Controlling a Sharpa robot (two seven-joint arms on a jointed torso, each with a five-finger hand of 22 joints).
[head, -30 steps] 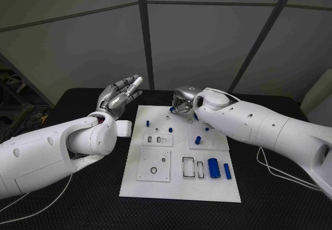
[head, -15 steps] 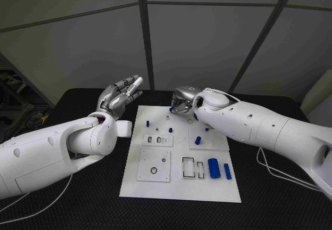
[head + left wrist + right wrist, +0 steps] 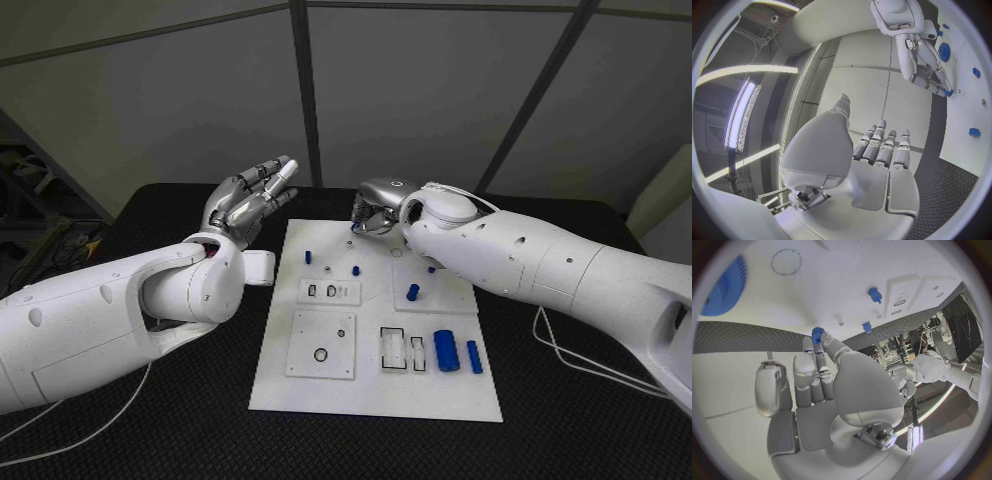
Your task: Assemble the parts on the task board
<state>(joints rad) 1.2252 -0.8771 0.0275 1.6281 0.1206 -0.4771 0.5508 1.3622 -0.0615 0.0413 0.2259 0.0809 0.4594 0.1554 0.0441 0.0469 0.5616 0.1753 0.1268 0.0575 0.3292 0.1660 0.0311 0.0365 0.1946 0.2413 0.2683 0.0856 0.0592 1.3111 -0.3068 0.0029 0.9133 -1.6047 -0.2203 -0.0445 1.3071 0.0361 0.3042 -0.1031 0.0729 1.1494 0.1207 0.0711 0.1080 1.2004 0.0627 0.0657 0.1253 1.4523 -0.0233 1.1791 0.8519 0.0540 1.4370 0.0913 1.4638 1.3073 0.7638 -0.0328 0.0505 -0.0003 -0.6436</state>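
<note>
We saw the right hand [image 3: 378, 212] pinching a small blue part [image 3: 817, 333] at its fingertips, above the board's [image 3: 372, 390] far edge. The left hand [image 3: 248, 204] was spread, holding nothing.

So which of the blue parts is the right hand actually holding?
The small blue part pinched in the right hand's fingertips above the task board's far edge; every other blue piece sits on the board untouched.

Cool, even light from above. A bright strip lamp [image 3: 743, 117] glows on the ceiling. The white board [image 3: 378, 330] shines against the dark table [image 3: 130, 420], shadows soft. Both wrist views bend straight lines at their dark rims.
</note>
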